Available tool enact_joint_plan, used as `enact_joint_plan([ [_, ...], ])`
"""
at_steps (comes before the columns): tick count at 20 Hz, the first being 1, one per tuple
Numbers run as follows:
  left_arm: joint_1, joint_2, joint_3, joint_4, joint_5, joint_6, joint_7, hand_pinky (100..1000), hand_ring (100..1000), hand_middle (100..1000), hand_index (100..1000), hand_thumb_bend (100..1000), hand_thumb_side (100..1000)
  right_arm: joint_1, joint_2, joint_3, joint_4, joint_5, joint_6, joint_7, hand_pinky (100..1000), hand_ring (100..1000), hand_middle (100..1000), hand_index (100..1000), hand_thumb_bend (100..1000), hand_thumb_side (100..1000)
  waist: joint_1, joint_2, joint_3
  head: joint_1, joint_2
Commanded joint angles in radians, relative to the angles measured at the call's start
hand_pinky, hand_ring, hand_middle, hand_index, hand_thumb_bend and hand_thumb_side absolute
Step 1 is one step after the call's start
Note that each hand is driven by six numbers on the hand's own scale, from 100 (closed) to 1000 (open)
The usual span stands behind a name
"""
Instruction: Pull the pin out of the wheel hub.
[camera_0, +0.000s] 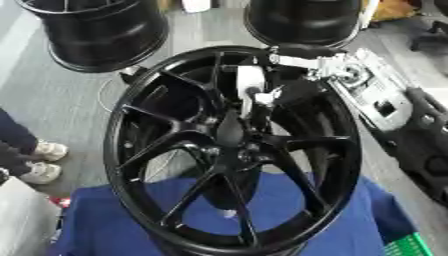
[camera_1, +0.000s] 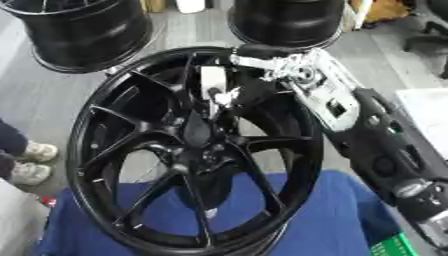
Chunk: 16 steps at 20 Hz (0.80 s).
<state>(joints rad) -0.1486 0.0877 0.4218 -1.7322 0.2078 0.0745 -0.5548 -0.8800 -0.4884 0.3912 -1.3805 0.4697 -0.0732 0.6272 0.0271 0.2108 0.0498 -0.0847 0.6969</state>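
Note:
A black multi-spoke wheel (camera_0: 175, 145) lies face up on a blue cloth (camera_0: 105, 225), its hub (camera_0: 229, 150) near the middle of the view. My right arm (camera_1: 367, 130) comes in from the right and reaches over the rim's top. My right hand (camera_0: 278, 92) sits among the upper spokes just above the hub. A white oblong piece, which looks like the pin (camera_0: 249, 80), stands upright at the hand, and fingers (camera_0: 265, 96) close round its lower end. The hand hides part of the spokes. My left hand shows in neither view.
Two more black rims (camera_0: 105, 35) (camera_0: 302, 20) stand on the grey floor behind the wheel. A person's shoes (camera_0: 44, 160) are at the left edge. A green object (camera_0: 409, 246) lies at the cloth's lower right corner.

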Motion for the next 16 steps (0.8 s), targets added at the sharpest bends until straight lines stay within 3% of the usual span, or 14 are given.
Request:
enact_joint_plan([
  [1,-0.01,0.013,-0.003,-0.018,0.0,0.003,0.0,681,673,614,687,371,751,-0.014,-0.017,-0.013,0.009,0.021,-0.008,0.008,606,470,805,885,100,508,-0.001,-0.011,0.003,0.003,0.009],
  [4,-0.011,0.013,-0.003,-0.019,0.0,0.003,0.0,681,674,615,687,371,751,-0.013,-0.016,-0.015,0.016,0.03,-0.016,0.013,587,454,752,864,100,450,-0.001,-0.01,0.004,0.0,0.01],
  [9,-0.012,0.012,-0.003,-0.019,-0.001,0.005,-0.001,681,673,615,688,371,752,-0.012,-0.016,-0.017,0.011,0.022,-0.033,0.009,544,408,566,715,100,227,-0.002,-0.01,0.006,-0.001,0.011],
  [11,-0.012,0.012,-0.003,-0.018,-0.002,0.005,-0.001,682,673,616,688,369,752,-0.011,-0.016,-0.02,0.007,0.007,-0.038,-0.009,509,372,489,598,100,243,-0.002,-0.01,0.006,-0.001,0.01],
  [12,-0.012,0.011,-0.003,-0.018,-0.002,0.005,-0.002,682,673,616,688,371,753,-0.011,-0.016,-0.021,0.004,-0.003,-0.04,-0.022,497,360,456,550,100,209,-0.002,-0.009,0.006,-0.001,0.01],
  [16,-0.013,0.011,-0.004,-0.017,-0.005,0.007,-0.004,682,674,616,688,371,754,-0.016,-0.02,-0.023,-0.009,-0.055,-0.04,-0.067,466,328,394,473,100,200,-0.004,-0.01,0.008,-0.002,0.012],
])
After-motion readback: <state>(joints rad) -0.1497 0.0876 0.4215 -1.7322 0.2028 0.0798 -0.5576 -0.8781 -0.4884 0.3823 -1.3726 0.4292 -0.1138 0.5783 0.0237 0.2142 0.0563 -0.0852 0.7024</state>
